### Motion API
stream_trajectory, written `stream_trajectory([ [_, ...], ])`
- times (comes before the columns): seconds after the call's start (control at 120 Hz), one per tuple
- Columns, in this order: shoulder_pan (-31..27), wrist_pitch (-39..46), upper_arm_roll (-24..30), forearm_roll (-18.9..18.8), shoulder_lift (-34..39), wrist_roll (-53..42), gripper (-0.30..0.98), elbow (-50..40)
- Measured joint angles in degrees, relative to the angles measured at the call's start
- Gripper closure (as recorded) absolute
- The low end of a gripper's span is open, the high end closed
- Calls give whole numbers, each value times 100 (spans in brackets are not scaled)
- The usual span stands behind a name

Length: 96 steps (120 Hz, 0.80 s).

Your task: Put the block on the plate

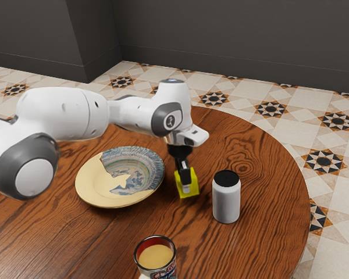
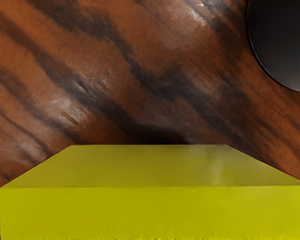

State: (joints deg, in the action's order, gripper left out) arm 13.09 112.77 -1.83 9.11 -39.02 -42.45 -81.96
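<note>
Block [image 1: 194,185] is at the gripper [image 1: 186,187], beside the plate [image 1: 96,192], on or just above the table [image 1: 267,232]; can't tell which. Grip state unclear, can't call it held. I'd confirm a square, firm hold, lift straight up past the rim, then go over, away from the can [image 1: 226,200]. Hand points down, roughly vertical; arm reaches in from the exterior view's left.

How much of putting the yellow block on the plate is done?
Reaching the yellow block looks done: the gripper is right down at it. I can't tell whether it's properly held. The block is beside the plate, not on it, so carrying it over and setting it down are left.
</note>
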Motion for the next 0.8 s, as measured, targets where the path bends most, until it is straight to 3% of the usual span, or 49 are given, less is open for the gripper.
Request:
stream_trajectory([
  [0.508,95,-187,-171,-81,866,25,27,-18],
  [0.8,-80,-330,-599,-83,2009,-10,27,-1252],
])
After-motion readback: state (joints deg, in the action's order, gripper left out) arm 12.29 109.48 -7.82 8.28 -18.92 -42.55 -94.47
